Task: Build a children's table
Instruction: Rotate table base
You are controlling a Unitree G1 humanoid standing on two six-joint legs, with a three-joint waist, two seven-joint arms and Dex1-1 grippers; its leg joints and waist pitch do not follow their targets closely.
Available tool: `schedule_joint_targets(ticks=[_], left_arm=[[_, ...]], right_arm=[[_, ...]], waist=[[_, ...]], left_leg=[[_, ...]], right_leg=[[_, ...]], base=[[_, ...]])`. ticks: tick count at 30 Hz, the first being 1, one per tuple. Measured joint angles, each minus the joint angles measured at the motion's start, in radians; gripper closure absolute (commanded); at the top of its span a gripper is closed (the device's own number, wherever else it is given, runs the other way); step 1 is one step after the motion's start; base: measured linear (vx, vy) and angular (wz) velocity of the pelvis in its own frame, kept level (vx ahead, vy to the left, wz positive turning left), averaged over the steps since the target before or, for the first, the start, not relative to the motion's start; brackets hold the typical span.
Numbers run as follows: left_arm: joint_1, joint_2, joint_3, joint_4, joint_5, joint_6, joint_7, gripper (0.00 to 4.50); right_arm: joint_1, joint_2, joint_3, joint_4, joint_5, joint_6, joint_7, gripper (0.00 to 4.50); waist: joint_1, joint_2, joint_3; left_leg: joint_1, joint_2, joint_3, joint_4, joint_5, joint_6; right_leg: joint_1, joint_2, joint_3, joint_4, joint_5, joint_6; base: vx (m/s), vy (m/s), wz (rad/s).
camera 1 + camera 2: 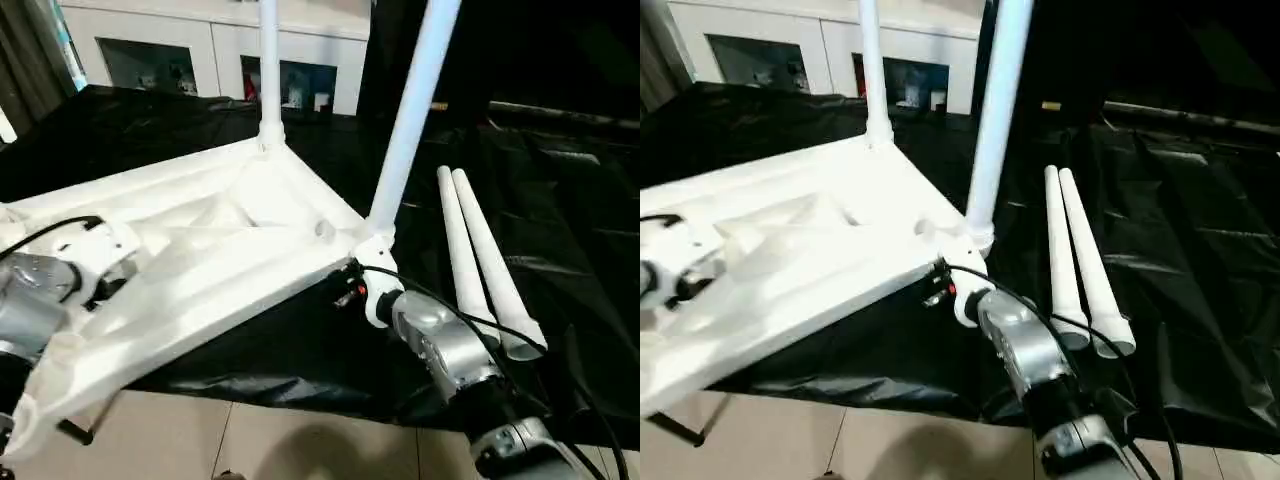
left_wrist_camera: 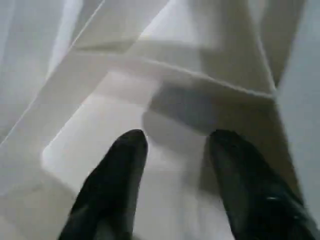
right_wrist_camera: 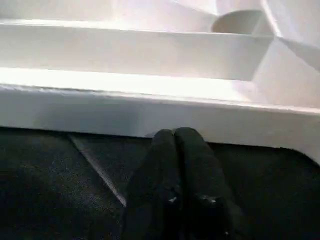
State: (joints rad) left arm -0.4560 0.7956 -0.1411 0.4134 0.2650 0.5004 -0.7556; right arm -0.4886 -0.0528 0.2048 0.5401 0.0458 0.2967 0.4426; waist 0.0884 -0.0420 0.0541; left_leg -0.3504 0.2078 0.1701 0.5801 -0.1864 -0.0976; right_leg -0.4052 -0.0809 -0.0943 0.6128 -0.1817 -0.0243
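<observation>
White plastic, the children's table (image 1: pixel 200 250) lies upside down on the black-draped counter (image 1: pixel 560 260), two legs standing in its far sockets, two loose legs (image 1: pixel 485 265) just right of it. Right claw (image 3: pixel 175 137) is clenched empty at its near rim; left claw (image 2: pixel 175 150) hangs parted over the ribbed underside.

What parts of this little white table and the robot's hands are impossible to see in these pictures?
- Tops of the two fitted legs: cut off by the upper edge, both eye views.
- Near corner of the tabletop: runs off the lower left edge; the left arm covers part.
- Left fingers: whether they touch the ribbed underside is unclear; left wrist view is blurred.
- Cabinet contents: too small.
</observation>
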Motion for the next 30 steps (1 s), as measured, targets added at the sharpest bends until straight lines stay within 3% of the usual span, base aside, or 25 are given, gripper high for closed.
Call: schedule_joint_targets(ticks=[3,5,8,16,20,24,27,30], left_arm=[[0.0,-0.002,-0.016,-0.004,-0.03,-0.049,-0.061,2.43],[0.014,-0.003,-0.022,-0.035,-0.055,-0.071,-0.109,2.85],[0.036,-0.001,-0.036,-0.082,-0.097,-0.1,-0.198,2.94],[0.064,-0.052,-0.081,-0.161,-0.185,-0.161,-0.355,3.75],[0.033,-0.107,-0.113,-0.144,-0.189,-0.181,-0.358,4.11],[-0.041,-0.178,-0.144,-0.045,-0.146,-0.247,-0.305,4.43],[-0.129,-0.26,-0.163,0.103,-0.091,-0.315,-0.176,4.43],[-0.189,-0.269,-0.195,0.195,-0.036,-0.372,-0.089,4.43]], right_arm=[[-0.026,0.01,-0.001,0.055,-0.001,-0.017,-0.004,4.5],[-0.037,0.013,-0.003,0.082,-0.003,-0.028,-0.006,4.5],[-0.056,0.025,-0.004,0.117,-0.01,-0.041,-0.007,4.5],[-0.105,0.035,-0.019,0.205,-0.019,-0.084,-0.008,4.5],[-0.111,0.031,-0.028,0.218,-0.023,-0.105,-0.01,4.5],[-0.119,0.023,-0.04,0.22,-0.037,-0.116,-0.011,4.5],[-0.12,-0.001,-0.042,0.202,-0.039,-0.116,-0.012,4.5],[-0.11,-0.013,-0.042,0.136,-0.039,-0.111,-0.009,4.5]], waist=[[0.001,0.0,0.0],[0.0,0.0,0.0],[-0.002,-0.001,0.0],[-0.004,-0.002,0.0],[-0.003,-0.002,0.0],[-0.002,-0.001,0.0],[0.001,-0.001,0.001],[-0.005,0.0,0.001]], left_leg=[[0.0,0.0,0.0,0.0,0.0,0.0],[0.0,0.0,0.0,0.0,0.0,0.0],[0.0,0.0,0.0,0.0,0.0,0.0],[0.001,0.0,0.001,0.0,0.0,0.0],[0.001,0.0,0.001,0.001,0.001,-0.001],[0.001,0.0,0.001,0.001,0.001,-0.001],[-0.001,0.0,0.001,0.002,0.001,-0.002],[-0.001,0.001,-0.002,0.002,0.002,-0.003]], right_leg=[[0.0,0.0,0.0,0.0,0.0,0.0],[0.0,0.0,0.0,0.0,0.0,0.0],[0.0,0.0,0.0,0.0,0.0,0.0],[0.0,0.0,0.001,0.003,0.0,-0.001],[0.0,0.0,0.001,0.003,0.001,-0.002],[0.0,0.0,0.001,0.003,0.002,-0.003],[0.0,0.001,0.001,0.004,0.002,-0.003],[0.0,0.004,0.002,0.004,0.003,-0.003]], base=[[0.0,0.0,0.0],[0.0,0.0,0.0],[0.0,0.0,0.0],[0.0,0.0,0.0],[0.0,0.0,0.0],[0.0,0.0,0.0],[0.0,0.0,0.0],[0.0,0.0,0.0]])
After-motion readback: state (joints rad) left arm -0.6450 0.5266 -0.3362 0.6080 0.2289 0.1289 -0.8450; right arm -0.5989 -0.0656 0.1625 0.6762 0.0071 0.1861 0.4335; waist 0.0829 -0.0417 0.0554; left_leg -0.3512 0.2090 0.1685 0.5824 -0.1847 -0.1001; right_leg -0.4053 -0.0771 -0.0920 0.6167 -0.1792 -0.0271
